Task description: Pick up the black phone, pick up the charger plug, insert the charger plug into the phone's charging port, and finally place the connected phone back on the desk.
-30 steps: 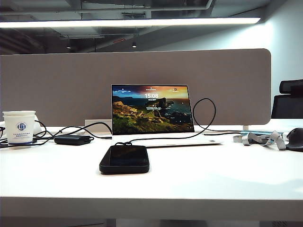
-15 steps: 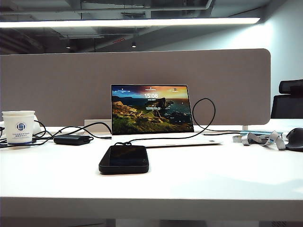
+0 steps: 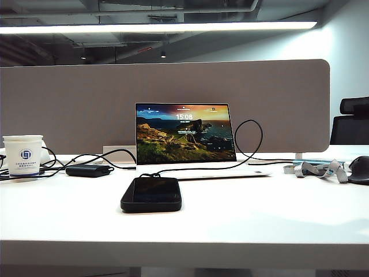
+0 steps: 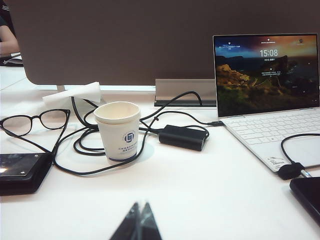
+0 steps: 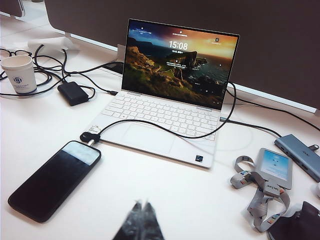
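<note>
Black phone (image 5: 54, 180) flat on desk (image 3: 259, 213) before laptop (image 5: 172, 95), bare tabletop toward front edge, left hand (image 4: 139, 222) and right hand (image 5: 140, 220) both pinched together

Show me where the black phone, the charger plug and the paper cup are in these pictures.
black phone (image 5: 54, 180), right wrist view, middle of its dark screen.
charger plug (image 5: 89, 137), right wrist view, black plug body at the phone's end.
paper cup (image 4: 119, 131), left wrist view, side wall above the logo.
</note>
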You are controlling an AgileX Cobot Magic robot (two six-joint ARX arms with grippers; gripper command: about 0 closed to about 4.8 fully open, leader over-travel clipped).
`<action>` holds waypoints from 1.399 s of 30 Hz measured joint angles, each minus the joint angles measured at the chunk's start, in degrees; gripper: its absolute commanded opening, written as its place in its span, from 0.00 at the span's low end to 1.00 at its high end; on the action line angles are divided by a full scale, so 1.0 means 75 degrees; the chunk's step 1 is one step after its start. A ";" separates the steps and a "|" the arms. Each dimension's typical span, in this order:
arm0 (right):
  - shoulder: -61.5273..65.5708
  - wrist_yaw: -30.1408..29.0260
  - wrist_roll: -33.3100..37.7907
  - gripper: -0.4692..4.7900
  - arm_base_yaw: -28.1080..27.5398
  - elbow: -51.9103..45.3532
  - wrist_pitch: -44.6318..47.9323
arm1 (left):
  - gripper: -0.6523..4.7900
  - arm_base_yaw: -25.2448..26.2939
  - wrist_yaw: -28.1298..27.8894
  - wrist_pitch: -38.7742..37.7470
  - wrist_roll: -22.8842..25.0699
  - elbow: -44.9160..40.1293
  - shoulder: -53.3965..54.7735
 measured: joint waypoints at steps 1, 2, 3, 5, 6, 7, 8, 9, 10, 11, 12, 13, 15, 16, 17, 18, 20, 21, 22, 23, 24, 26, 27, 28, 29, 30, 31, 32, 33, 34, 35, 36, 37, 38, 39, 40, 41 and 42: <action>0.0000 0.0000 0.0000 0.09 0.0000 0.0000 0.0000 | 0.11 0.0000 0.0000 0.0000 0.0000 0.0000 0.0000; 0.0000 0.0000 0.0000 0.09 0.0000 0.0000 0.0000 | 0.11 0.0000 0.0000 0.0000 0.0000 0.0000 0.0000; 0.0000 0.0000 0.0000 0.09 0.0000 0.0000 0.0000 | 0.11 0.0000 0.0000 0.0000 0.0000 0.0000 0.0000; 0.0000 0.0000 0.0000 0.09 0.0000 0.0000 0.0000 | 0.11 0.0000 0.0000 0.0000 0.0000 0.0000 0.0000; 0.0000 0.0000 0.0000 0.09 0.0000 0.0000 0.0000 | 0.11 0.0000 0.0000 0.0000 0.0000 0.0000 0.0000; 0.0000 0.0000 0.0000 0.09 0.0000 0.0000 0.0000 | 0.11 0.0000 0.0000 0.0000 0.0000 0.0000 0.0000; 0.0000 0.0000 0.0000 0.09 0.0000 0.0000 0.0000 | 0.11 0.0000 0.0000 0.0000 0.0000 0.0000 0.0000; 0.0000 0.0000 0.0000 0.09 0.0000 0.0000 0.0000 | 0.11 0.0000 0.0000 0.0000 0.0000 0.0000 0.0000; 0.0000 0.0000 0.0000 0.09 0.0000 0.0000 0.0000 | 0.11 0.0000 0.0000 0.0000 0.0000 0.0000 0.0000; 0.0000 0.0000 0.0000 0.09 0.0000 0.0000 0.0000 | 0.11 0.0000 0.0000 0.0000 0.0000 0.0000 0.0000; 0.0000 0.0000 0.0000 0.09 0.0000 0.0000 0.0000 | 0.11 0.0000 0.0000 0.0000 0.0000 0.0000 0.0000; 0.0000 0.0000 0.0000 0.09 0.0000 0.0000 0.0000 | 0.11 0.0000 0.0000 0.0000 0.0000 0.0000 0.0000; 0.0000 0.0000 0.0000 0.09 0.0000 0.0000 0.0000 | 0.11 0.0000 0.0000 0.0000 0.0000 0.0000 0.0000; 0.0000 0.0000 0.0000 0.09 0.0000 0.0000 0.0000 | 0.11 0.0000 0.0000 0.0000 0.0000 0.0000 0.0000; 0.0000 0.0000 0.0000 0.09 0.0000 0.0000 0.0000 | 0.11 0.0000 0.0000 0.0000 -0.0003 0.0000 0.0000; 0.0000 0.0000 0.0000 0.09 0.0000 0.0000 0.0000 | 0.11 0.0000 0.0000 0.0000 0.0000 0.0000 0.0000; 0.0000 0.0000 0.0000 0.09 0.0000 0.0000 0.0000 | 0.11 0.0000 0.0000 0.0000 0.0000 0.0000 0.0000; 0.0000 0.0000 0.0000 0.09 0.0000 0.0000 0.0000 | 0.11 0.0000 0.0000 0.0000 0.0000 0.0000 0.0000; 0.0000 0.0000 0.0000 0.09 0.0000 0.0000 0.0003 | 0.11 0.0000 0.0000 0.0000 0.0000 0.0000 0.0000; 0.0000 0.0000 0.0000 0.09 0.0000 -0.0009 0.0003 | 0.11 0.0000 0.0000 0.0000 0.0000 0.0000 0.0000; -0.0009 0.0003 0.0000 0.09 -0.0009 -0.0026 0.0003 | 0.11 0.0000 0.0000 0.0000 0.0000 0.0000 0.0000; -0.0079 0.0154 0.0000 0.09 -0.0041 -0.0181 0.0052 | 0.11 0.0000 0.0000 0.0000 -0.0003 0.0000 -0.0003; -0.0143 0.0335 0.0000 0.09 -0.0070 -0.0309 0.0087 | 0.11 0.0000 0.0000 -0.0003 0.0000 0.0000 -0.0003; -0.0233 0.0635 0.0000 0.09 -0.0087 -0.0490 0.0128 | 0.11 0.0000 0.0000 -0.0003 0.0000 0.0000 -0.0003; -0.0344 0.0935 0.0000 0.09 -0.0093 -0.0697 0.0221 | 0.11 0.0000 0.0000 0.0000 0.0000 0.0000 -0.0003; -0.0452 0.1125 0.0000 0.09 -0.0099 -0.0895 0.0341 | 0.11 0.0000 0.0000 -0.0003 0.0000 0.0000 -0.0003; -0.0615 0.1288 0.0000 0.09 -0.0099 -0.1142 0.0478 | 0.11 0.0000 0.0000 -0.0003 0.0000 0.0000 -0.0003; -0.0755 0.1349 0.0000 0.09 -0.0099 -0.1323 0.0580 | 0.11 0.0000 0.0000 -0.0003 0.0000 0.0000 -0.0003; -0.0973 0.1378 0.0000 0.09 -0.0099 -0.1582 0.0807 | 0.11 0.0000 0.0000 -0.0003 0.0000 0.0000 -0.0003; -0.1166 0.1378 0.0000 0.09 -0.0099 -0.1778 0.0956 | 0.11 0.0000 0.0000 -0.0003 -0.0003 0.0000 -0.0003; -0.1399 0.1381 0.0000 0.09 -0.0102 -0.2011 0.1139 | 0.11 0.0003 0.0000 -0.0003 0.0000 0.0000 -0.0003; -0.1591 0.1378 0.0000 0.09 -0.0114 -0.2186 0.1265 | 0.11 0.0000 0.0000 0.0000 0.0000 0.0000 -0.0003; -0.1784 0.1378 0.0000 0.09 -0.0152 -0.2343 0.1332 | 0.11 0.0000 0.0000 -0.0003 0.0000 0.0000 -0.0003; -0.1903 0.1387 0.0000 0.09 -0.0198 -0.2468 0.1463 | 0.11 0.0000 0.0000 0.0000 -0.0003 0.0000 -0.0003; -0.2090 0.1393 0.0000 0.09 -0.0268 -0.2649 0.1571 | 0.11 0.0000 0.0000 -0.0003 0.0000 0.0000 -0.0003; -0.2261 0.1393 0.0000 0.09 -0.0326 -0.2795 0.1603 | 0.11 0.0003 0.0000 -0.0003 0.0000 0.0000 -0.0003; -0.2445 0.1393 0.0000 0.09 -0.0414 -0.2955 0.1600 | 0.11 0.0000 0.0000 0.0000 0.0000 0.0000 -0.0003; -0.2565 0.1396 0.0000 0.09 -0.0490 -0.3072 0.1603 | 0.11 0.0000 0.0000 -0.0003 0.0000 0.0000 -0.0003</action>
